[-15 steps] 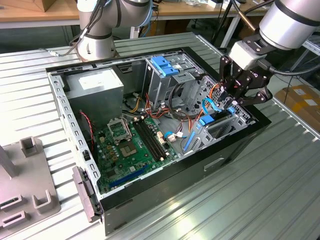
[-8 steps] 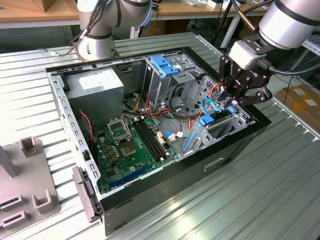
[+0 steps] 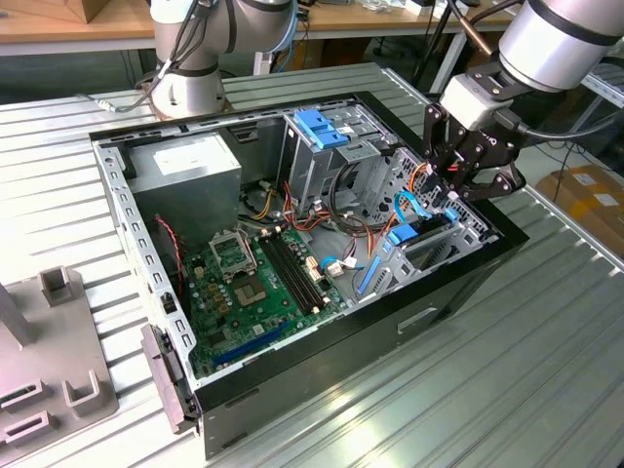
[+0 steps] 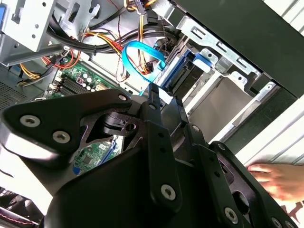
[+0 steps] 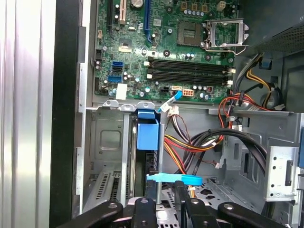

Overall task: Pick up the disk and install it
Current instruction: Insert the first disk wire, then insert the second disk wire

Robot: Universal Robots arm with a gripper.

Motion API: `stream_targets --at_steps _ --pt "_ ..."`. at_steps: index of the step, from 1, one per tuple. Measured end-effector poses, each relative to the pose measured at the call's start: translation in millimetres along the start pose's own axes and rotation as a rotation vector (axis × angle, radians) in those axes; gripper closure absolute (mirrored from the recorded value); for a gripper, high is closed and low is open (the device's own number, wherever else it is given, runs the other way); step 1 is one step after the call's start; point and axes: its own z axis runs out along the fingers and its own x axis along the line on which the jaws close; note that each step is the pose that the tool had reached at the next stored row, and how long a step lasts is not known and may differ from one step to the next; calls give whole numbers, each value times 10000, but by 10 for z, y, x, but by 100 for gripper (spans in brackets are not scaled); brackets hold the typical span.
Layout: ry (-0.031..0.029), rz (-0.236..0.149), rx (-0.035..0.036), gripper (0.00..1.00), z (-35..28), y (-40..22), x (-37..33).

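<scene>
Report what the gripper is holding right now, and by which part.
Cannot be told. The gripper is low over the disk, by its blue carrier in the drive bay, but whether it grips it is hidden.

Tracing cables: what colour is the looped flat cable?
Blue looped flat cable, second wrist view.
</scene>
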Motion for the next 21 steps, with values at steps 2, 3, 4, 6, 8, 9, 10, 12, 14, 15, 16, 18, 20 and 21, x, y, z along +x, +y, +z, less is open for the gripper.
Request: stream_targets --at_steps 2,3,4,6,8,9,10,12,14,15,16,18,20,21 --pt "1 0 0 70 0 0 -7" --pt "0 0 0 70 0 0 -8" --pt "0 0 0 70 1 0 -8" --pt "0 0 0 70 0 0 -9" --pt "0 0 0 70 1 0 -9" --pt "0 0 0 70 1 -1 -10" --pt "0 0 0 70 1 -1 -10" --pt "0 0 0 70 1 0 -12" --pt "0 -1 0 70 3 -4 -36" --pt "0 -6 -1 70 4 -7 -44" --pt "0 -14 -1 70 5 -11 -51" --pt "-1 -52 -5 70 11 -26 -108" --pt "-2 -83 -8 70 14 -39 -139" --pt "-3 -110 -10 70 16 -48 -159"
